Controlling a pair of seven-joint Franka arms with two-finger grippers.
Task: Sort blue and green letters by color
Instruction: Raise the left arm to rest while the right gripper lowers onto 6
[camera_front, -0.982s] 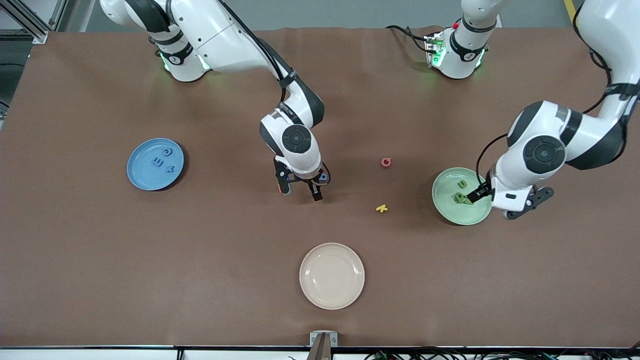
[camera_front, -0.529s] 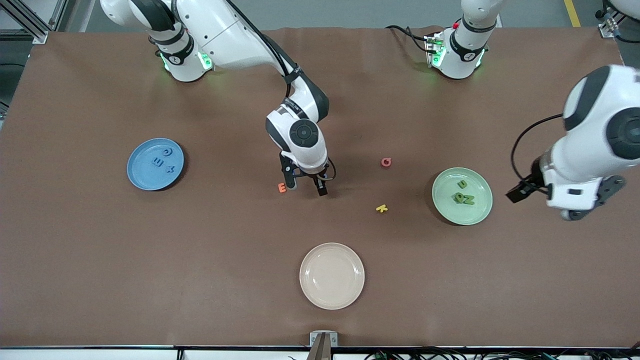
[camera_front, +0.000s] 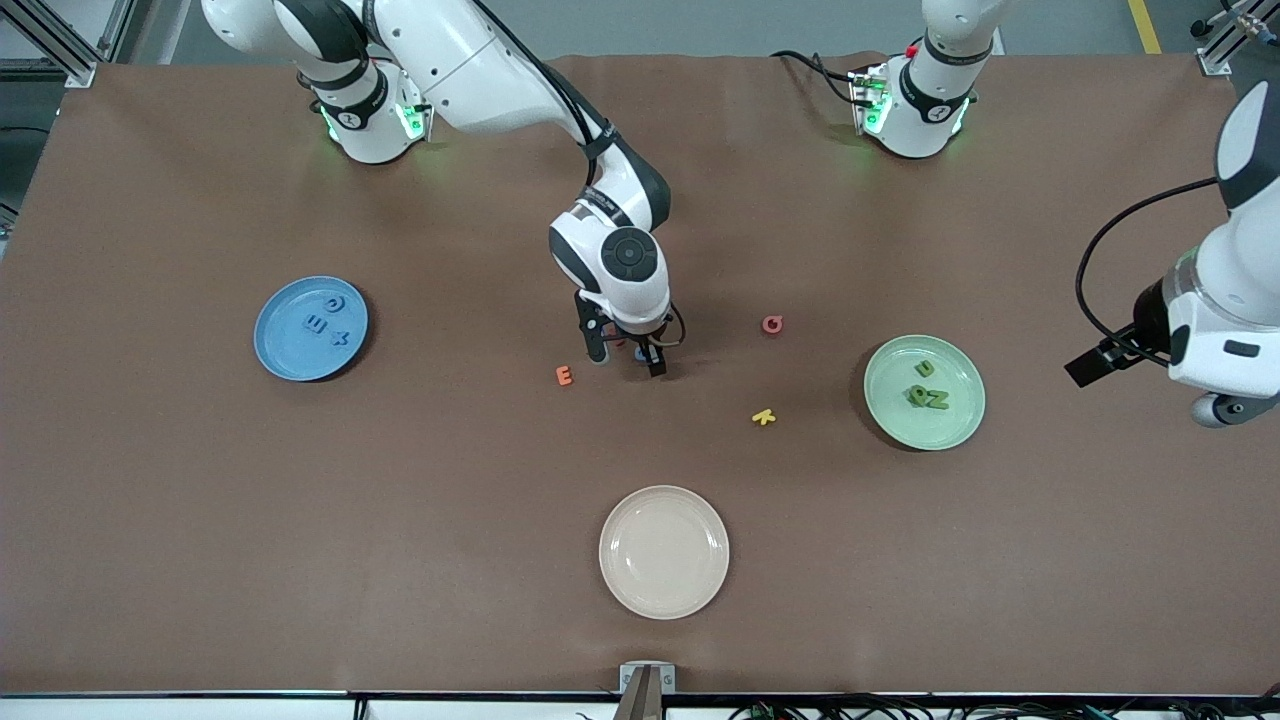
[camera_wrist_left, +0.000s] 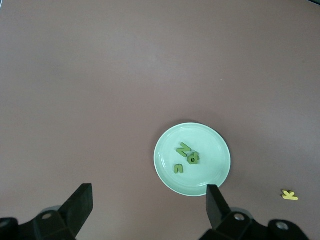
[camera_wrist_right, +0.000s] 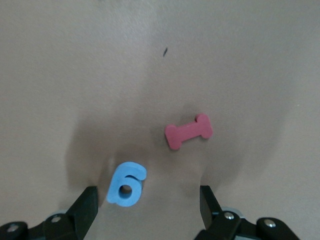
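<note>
Three blue letters (camera_front: 322, 322) lie on the blue plate (camera_front: 283, 348) toward the right arm's end. A fourth blue piece (camera_wrist_right: 126, 183), shaped like a 6, lies flat on the table. My right gripper (camera_wrist_right: 148, 210) hangs low over it, open, with the piece between its fingers and close to one of them; its fingertips straddle that spot on the table (camera_front: 627, 360). Three green letters (camera_front: 928, 392) rest on the green plate (camera_front: 905, 425). My left gripper (camera_wrist_left: 147, 192) is open and empty, raised, off the green plate (camera_wrist_left: 212, 150) toward the left arm's end of the table.
A pink-red bar-shaped piece (camera_wrist_right: 189, 132) lies right beside the blue 6. An orange E (camera_front: 564, 375), a red Q (camera_front: 772, 324) and a yellow K (camera_front: 764, 416) lie loose mid-table. A cream plate (camera_front: 664, 551) sits nearest the front camera.
My left arm rose from the green plate and drew back toward its end of the table. My right gripper shifted toward the red Q, uncovering the orange E, and sits lower.
</note>
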